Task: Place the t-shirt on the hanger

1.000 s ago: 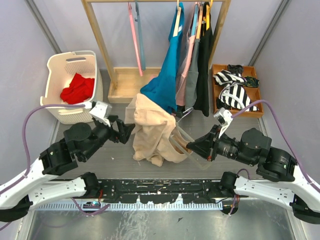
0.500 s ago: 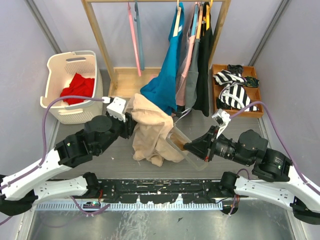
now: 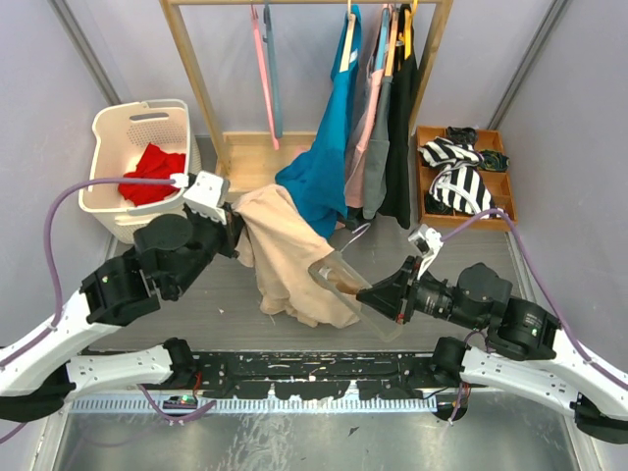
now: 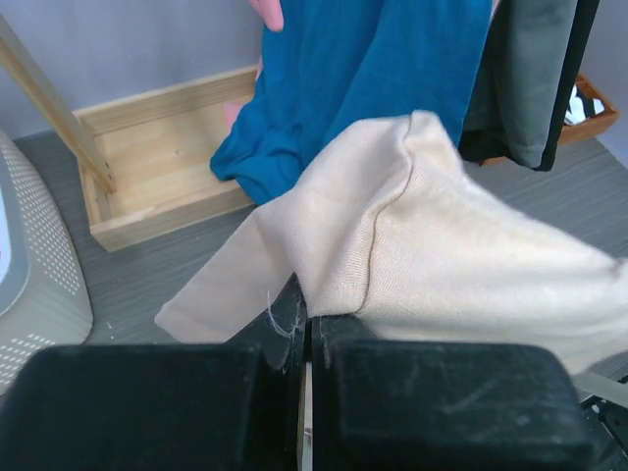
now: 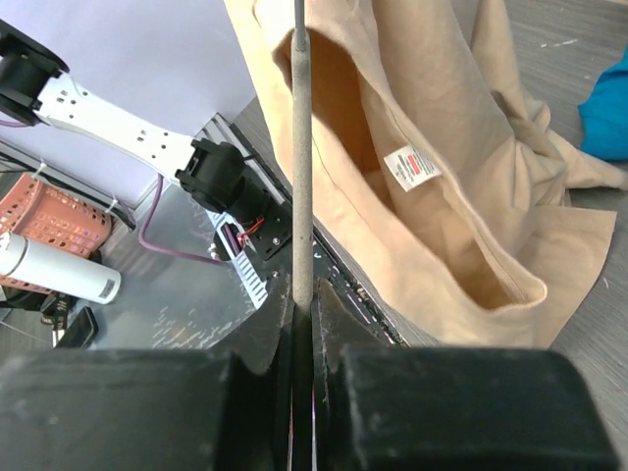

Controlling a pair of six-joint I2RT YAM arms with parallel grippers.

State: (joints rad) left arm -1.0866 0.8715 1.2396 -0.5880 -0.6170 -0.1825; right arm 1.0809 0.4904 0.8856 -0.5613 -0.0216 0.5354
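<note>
Since a second ago the left gripper [image 3: 233, 232] has been moved onto the t-shirt [image 3: 290, 267] at its top edge and shut; cloth is pinched there and held up. The hanger [image 5: 302, 147] is clamped in the right gripper [image 3: 371, 292] and run into the shirt's opening, probably for drawing a shoulder over. White tag [image 5: 413, 167]: red print, unreadable.

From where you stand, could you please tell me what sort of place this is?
Probably a mock laundry or wardrobe corner for robot testing: a wooden clothes rack with hung garments, a white laundry basket holding a red cloth, and a wooden tray of striped clothes.
</note>
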